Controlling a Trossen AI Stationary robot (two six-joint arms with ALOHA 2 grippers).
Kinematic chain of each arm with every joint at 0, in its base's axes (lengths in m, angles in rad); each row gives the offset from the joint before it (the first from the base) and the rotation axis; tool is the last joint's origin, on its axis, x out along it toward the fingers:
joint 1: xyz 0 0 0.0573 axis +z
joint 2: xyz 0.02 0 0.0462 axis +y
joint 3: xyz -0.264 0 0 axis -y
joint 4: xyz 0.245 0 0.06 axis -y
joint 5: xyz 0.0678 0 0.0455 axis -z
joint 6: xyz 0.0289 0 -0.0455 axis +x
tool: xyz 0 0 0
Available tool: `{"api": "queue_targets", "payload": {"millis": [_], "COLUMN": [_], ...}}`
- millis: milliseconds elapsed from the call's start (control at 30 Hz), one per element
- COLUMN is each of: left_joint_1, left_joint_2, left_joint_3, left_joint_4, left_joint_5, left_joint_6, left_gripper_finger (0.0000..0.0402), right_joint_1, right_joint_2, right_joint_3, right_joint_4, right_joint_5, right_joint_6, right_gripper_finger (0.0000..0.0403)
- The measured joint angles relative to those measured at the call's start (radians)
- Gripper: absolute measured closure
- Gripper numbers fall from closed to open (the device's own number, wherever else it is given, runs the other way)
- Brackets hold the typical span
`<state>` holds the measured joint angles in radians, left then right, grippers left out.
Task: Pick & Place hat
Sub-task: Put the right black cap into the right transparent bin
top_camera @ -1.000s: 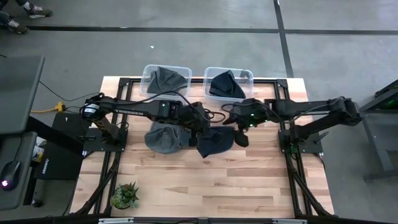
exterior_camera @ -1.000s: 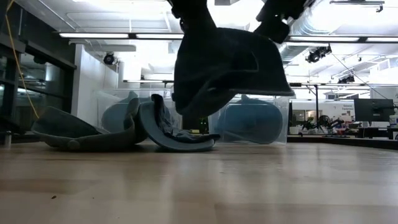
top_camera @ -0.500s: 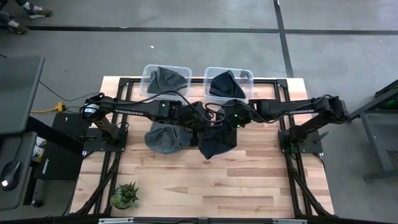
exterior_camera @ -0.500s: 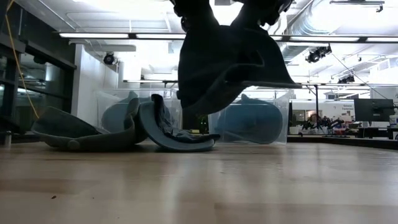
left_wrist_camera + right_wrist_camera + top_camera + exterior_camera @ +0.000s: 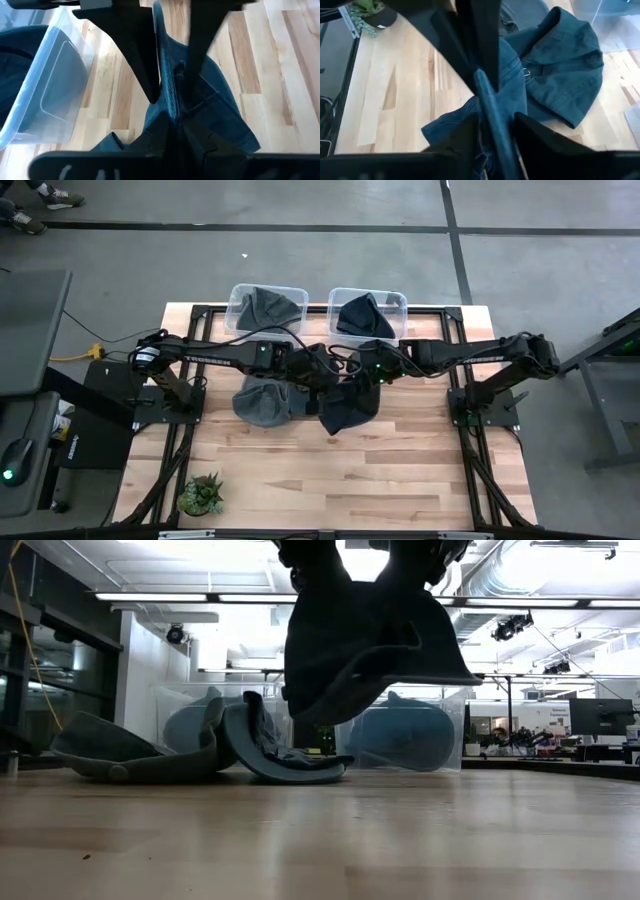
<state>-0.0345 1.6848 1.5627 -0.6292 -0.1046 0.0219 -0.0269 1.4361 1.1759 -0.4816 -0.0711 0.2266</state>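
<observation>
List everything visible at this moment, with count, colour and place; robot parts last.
Dark hat: one, dark blue, lifted above mid-table, held by the left hand.
Grey hats: two, grey and grey-blue, lying on the table left of the dark hat.
Bins: two, clear plastic, far edge; left bin holds a grey hat, right bin a dark one.
Plant: one, green, near-left corner.
Table: one, light wood.
Left hand: one, black, shut on the dark hat.
Right hand: one, black, closing on the dark hat's edge.
</observation>
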Motion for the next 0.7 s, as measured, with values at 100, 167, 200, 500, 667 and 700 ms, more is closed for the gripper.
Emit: {"api": "queue_targets", "payload": {"millis": [100,167,200,500,667,700], "left_joint_1": [0.002,0.003,0.002,0.003,0.003,0.003], "left_joint_2": [0.0,0.0,0.0,0.0,0.0,0.0], "left_joint_3": [0.0,0.0,0.0,0.0,0.0,0.0], "left_joint_4": [0.0,0.0,0.0,0.002,0.002,0.002], "left_joint_5": [0.024,0.03,0.031,0.048,0.067,0.064], "left_joint_6": [0.0,0.0,-0.001,0.012,-0.004,-0.021], "left_gripper_finger": [0.0369,0.0368,0.0368,0.0361,0.0302,0.0286], "right_joint_1": [0.0,0.001,0.001,0.007,0.008,0.008], "right_joint_2": [0.0,0.0,0.0,-0.001,-0.001,-0.001], "right_joint_3": [0.0,0.0,0.0,0.0,0.0,0.0], "right_joint_4": [0.0,0.0,0.0,-0.007,-0.007,-0.007], "right_joint_5": [-0.009,-0.016,-0.017,0.023,0.043,0.053], "right_joint_6": [0.009,0.02,0.02,0.089,0.115,0.125], "right_gripper_finger": [0.0359,0.0385,0.0387,0.0389,0.0389,0.0389]}}
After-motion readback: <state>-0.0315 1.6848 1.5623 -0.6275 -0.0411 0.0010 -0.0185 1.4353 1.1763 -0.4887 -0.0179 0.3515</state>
